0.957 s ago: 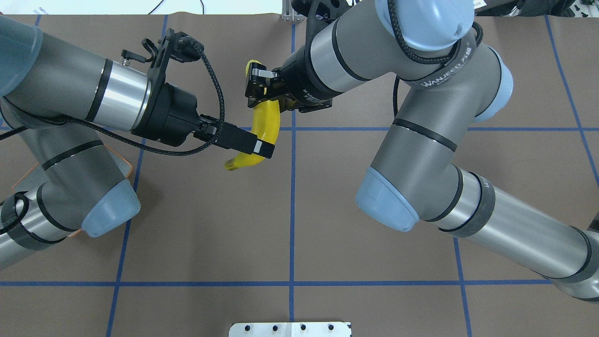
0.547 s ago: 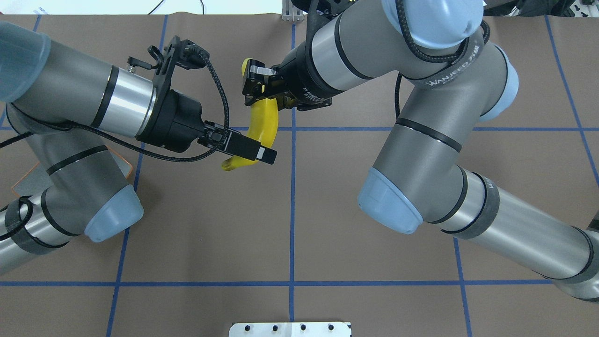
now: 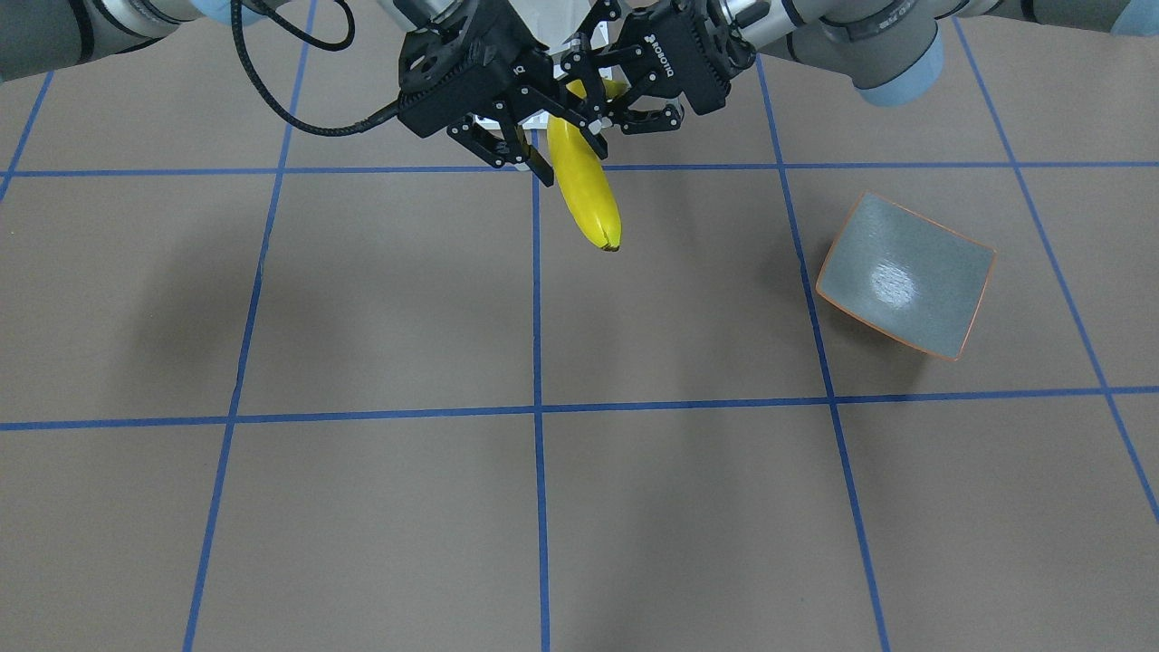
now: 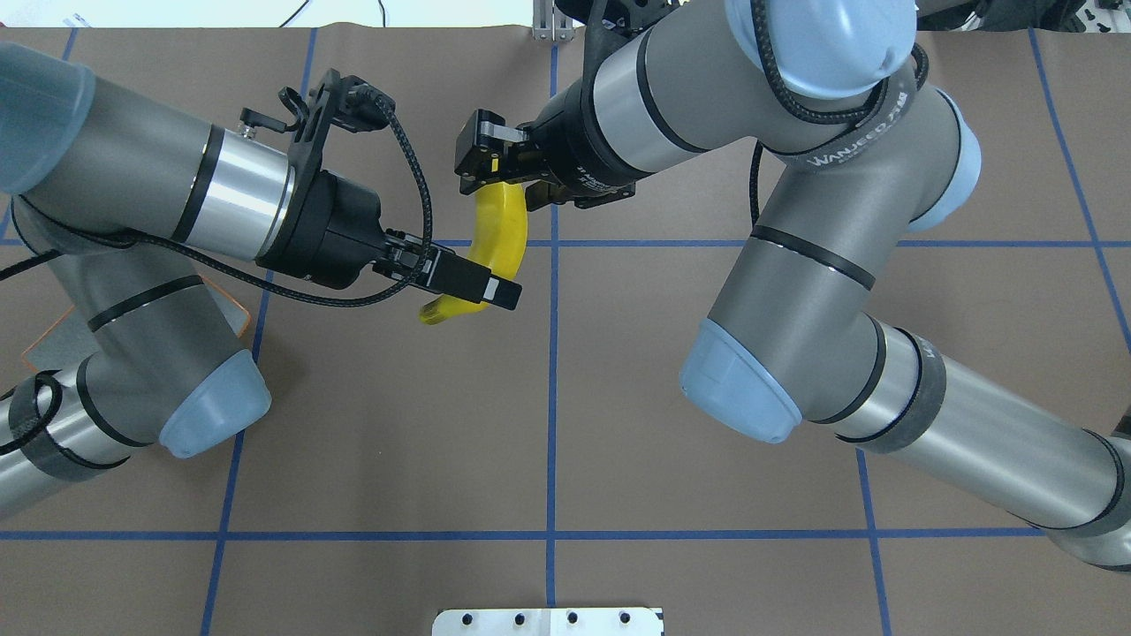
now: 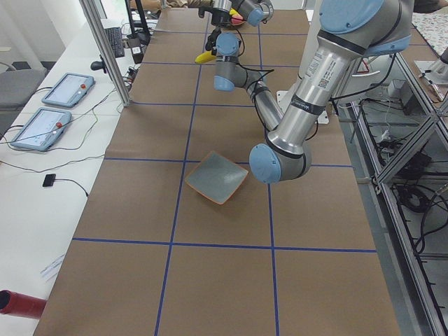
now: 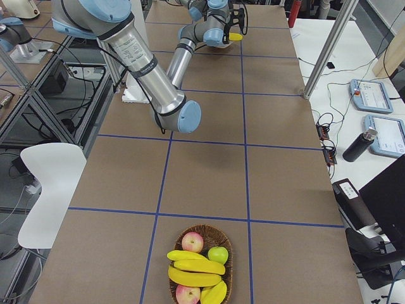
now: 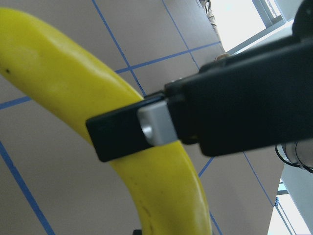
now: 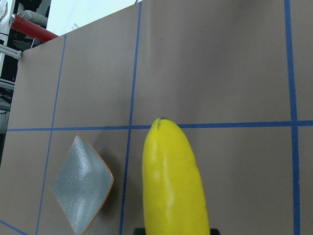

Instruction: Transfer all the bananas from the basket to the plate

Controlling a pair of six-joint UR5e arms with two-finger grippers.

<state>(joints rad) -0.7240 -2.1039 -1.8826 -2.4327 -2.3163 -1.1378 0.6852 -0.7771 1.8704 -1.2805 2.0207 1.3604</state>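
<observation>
One long curved banana [image 4: 500, 231] hangs above the table near its middle, dark tip down [image 3: 586, 192]. Both grippers are on it. My left gripper [image 4: 484, 287] is shut on it, with a finger pad [image 7: 154, 126] pressed to its side. My right gripper [image 4: 484, 168] is opening to let go of its upper part, and the banana juts out from between the jaws [image 8: 173, 181]. The grey-blue plate [image 3: 905, 276] with an orange rim lies bare on my left side. It also shows in the right wrist view [image 8: 80, 186]. At least four more bananas [image 6: 193, 277] lie in the wicker basket [image 6: 224, 244].
The basket at my far right end of the table also holds two red apples [image 6: 192, 242] and a green one [image 6: 218, 254]. My left arm's elbow hangs over the plate's edge [image 4: 231, 309]. A white bracket [image 4: 548, 621] sits at the table's near edge.
The left gripper moved in onto the banana, then held still. The right gripper began to open, and the banana's upper end is now hidden behind the right gripper.
</observation>
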